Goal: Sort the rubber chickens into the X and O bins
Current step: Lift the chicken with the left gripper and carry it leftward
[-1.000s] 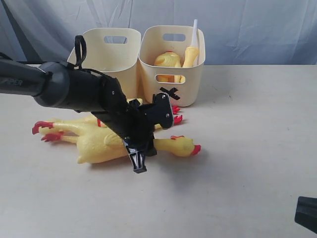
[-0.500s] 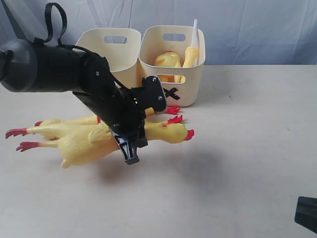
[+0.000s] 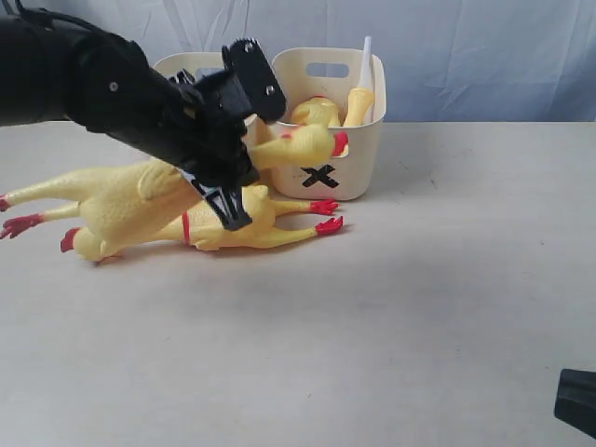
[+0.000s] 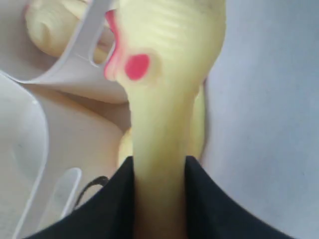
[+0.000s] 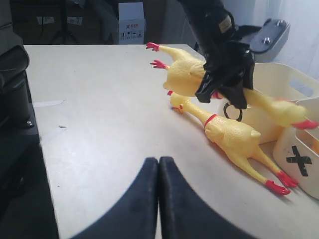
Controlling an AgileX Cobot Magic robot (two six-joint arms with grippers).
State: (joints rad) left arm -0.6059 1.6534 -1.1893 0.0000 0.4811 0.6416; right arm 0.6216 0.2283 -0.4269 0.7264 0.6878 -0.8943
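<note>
Desk surface (image 3: 419,326), pale beige and flat, fills most of what we see, with a grey-blue cloth backdrop (image 3: 484,56) behind it. Next in size is the bulky black left arm (image 3: 93,84), reaching in from the left of the exterior view.

At the back of the desk stand two matching cream plastic tubs with rounded corners and oval handle slots, side by side. One is the X tub (image 3: 358,163), with a black X (image 3: 319,175) on its front wall. The second cream tub (image 3: 182,67) stands to its left, largely hidden by the arm, so we cannot read its mark.

Then come the long yellow rubber chickens with red combs and feet. The lifted chicken (image 3: 112,200) hangs clear of the desk, roughly level. Its feet point toward the left edge of the exterior view and its head lies in front of the X tub near the rim. We cannot tell whether head and tub touch. The lying chicken (image 3: 247,228) rests flat on the desk just beneath it, red neck ring showing, feet toward the X tub.

Inside the X tub we see a rounded yellow body (image 3: 312,110) and a slimmer yellow piece (image 3: 358,101). A white tube (image 3: 365,56) rises from that piece above the rim.

Our left end effector (image 4: 159,199) is clenched on the lifted chicken's neck, a black finger on each side. Our right end effector (image 5: 158,164) is well apart from the chickens, its fingers pressed together on nothing.
</note>
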